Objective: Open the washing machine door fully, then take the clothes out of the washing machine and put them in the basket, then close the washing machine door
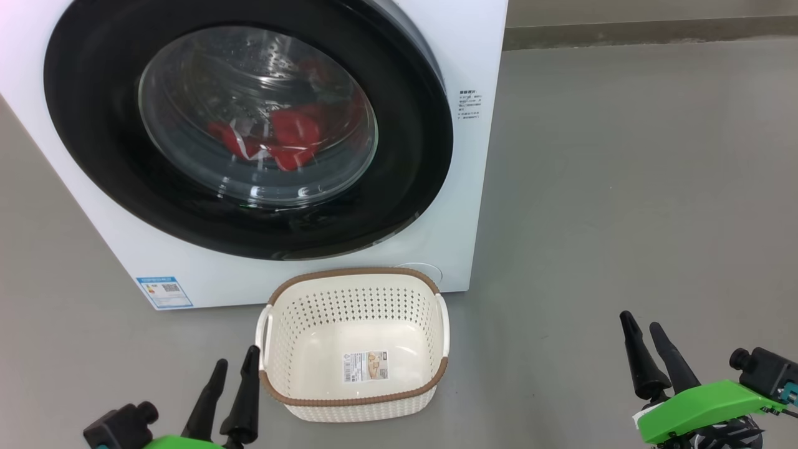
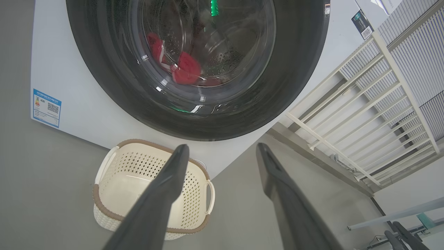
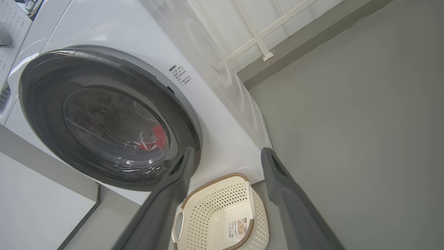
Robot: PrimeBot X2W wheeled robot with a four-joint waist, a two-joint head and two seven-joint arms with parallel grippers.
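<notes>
The big white washing machine stands on the grey floor. Its round door, with a shiny black rim and clear glass, is shut. Behind the glass, the soft red clothes with white stripes lie low in the steel drum. The small cream plastic basket, with little holes and a brown rim, sits on the floor just in front of the machine. The left gripper is near, just left of the basket, fingers spread, holding nothing. The right gripper is well off to the right, spread too, holding nothing.
</notes>
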